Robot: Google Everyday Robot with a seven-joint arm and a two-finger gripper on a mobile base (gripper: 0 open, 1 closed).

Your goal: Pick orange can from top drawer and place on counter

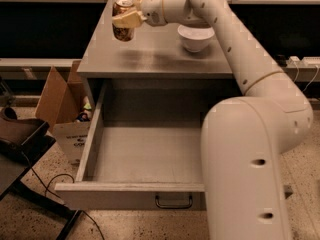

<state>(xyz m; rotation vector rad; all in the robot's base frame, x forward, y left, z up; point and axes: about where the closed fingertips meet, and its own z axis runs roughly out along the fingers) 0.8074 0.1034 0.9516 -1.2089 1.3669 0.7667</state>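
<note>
The orange can (122, 26) is upright in my gripper (123, 17), whose fingers are shut on its sides. It hangs over the back left part of the counter (150, 56), clear of the surface. The top drawer (145, 154) stands pulled fully open below, with nothing in the part that shows. Its dark bar handle (173, 202) is at the front. My arm hides the drawer's right side.
A white bowl (195, 37) stands on the counter right of the can. An open cardboard box (65, 109) sits on the floor left of the cabinet. A dark chair or stand (20, 144) and a cable are at the lower left.
</note>
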